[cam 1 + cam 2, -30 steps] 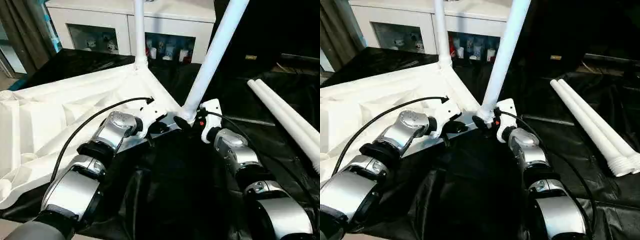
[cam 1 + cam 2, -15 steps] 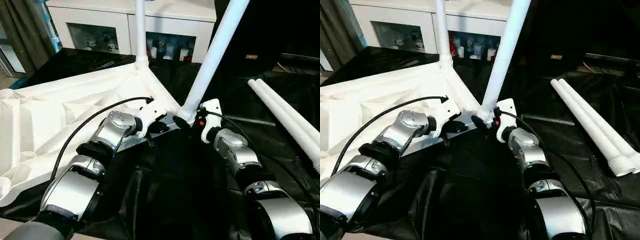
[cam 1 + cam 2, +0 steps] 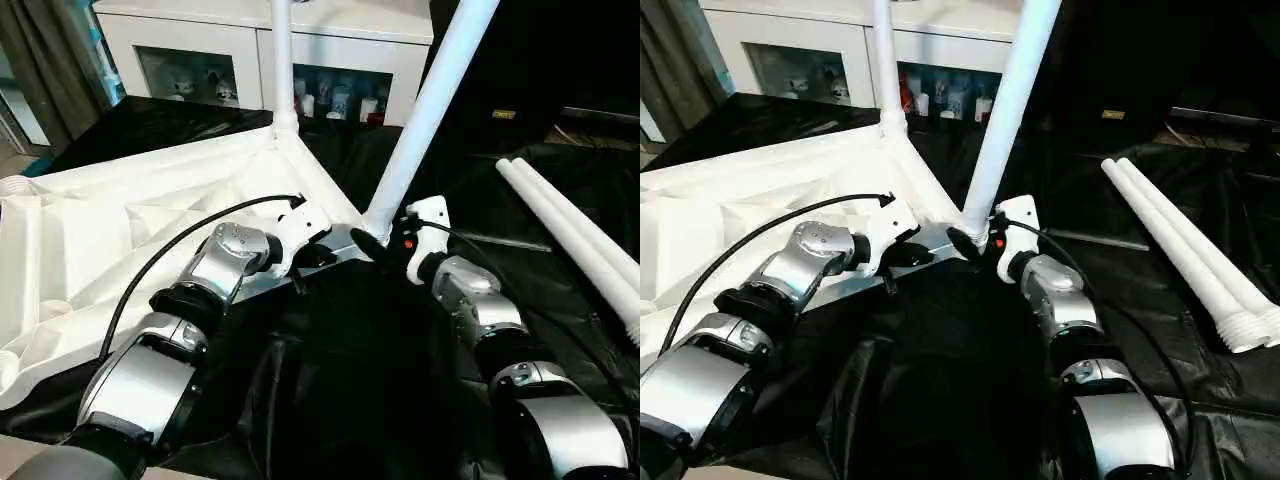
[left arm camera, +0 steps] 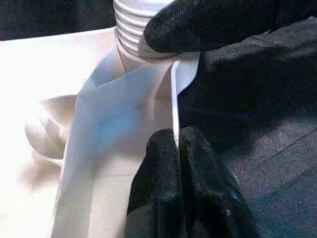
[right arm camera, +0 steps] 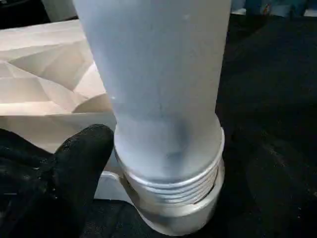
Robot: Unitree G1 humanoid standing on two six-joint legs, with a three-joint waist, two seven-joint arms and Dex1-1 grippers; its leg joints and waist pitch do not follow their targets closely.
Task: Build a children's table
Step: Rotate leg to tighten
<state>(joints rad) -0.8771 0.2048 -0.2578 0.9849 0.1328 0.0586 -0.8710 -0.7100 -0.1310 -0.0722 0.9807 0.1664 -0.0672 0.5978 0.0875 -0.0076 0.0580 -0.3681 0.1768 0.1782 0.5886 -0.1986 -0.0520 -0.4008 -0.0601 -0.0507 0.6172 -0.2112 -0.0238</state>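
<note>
Left eye view: the children's table [image 3: 150,215] lies upside down on the black-covered work table [image 3: 330,400]. The left gripper [image 4: 176,148], fingers closed, pinches its rim. The right gripper [image 3: 372,243] stands open by the tilted leg [image 3: 425,110] at its threaded base, part seated in the corner socket. Two spare legs [image 3: 570,235] lie side by side, cut off by the frame edge.

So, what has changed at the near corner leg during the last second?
The right claw has shifted slightly to the right at the base of the tilted leg, which leans as before. The left claw stays pinched on the tabletop edge. The two loose legs have not moved.
</note>
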